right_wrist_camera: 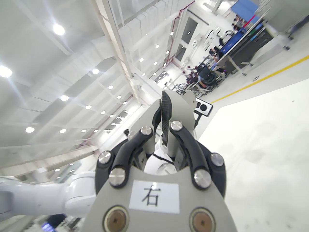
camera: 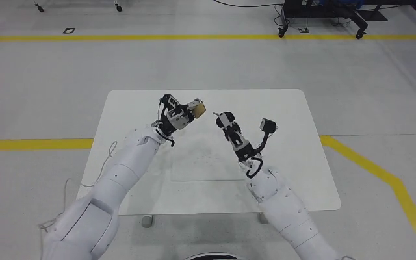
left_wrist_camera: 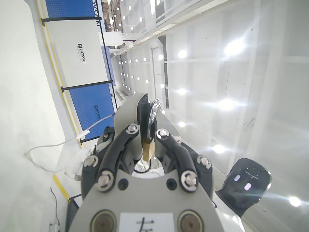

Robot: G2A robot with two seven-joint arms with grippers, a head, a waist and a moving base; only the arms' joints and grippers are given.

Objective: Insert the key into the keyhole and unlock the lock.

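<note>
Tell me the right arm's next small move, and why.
Probably ease the right gripper toward the lock in the left gripper, lining the key tip up with its facing end. Key and lock are close but apart, so the key is not yet in.

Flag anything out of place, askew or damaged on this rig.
Nothing stands out. The left tool grips the brass lock above the white table. The right tool holds the key close by, not yet inserted. Nothing looks spilled or broken.
</note>
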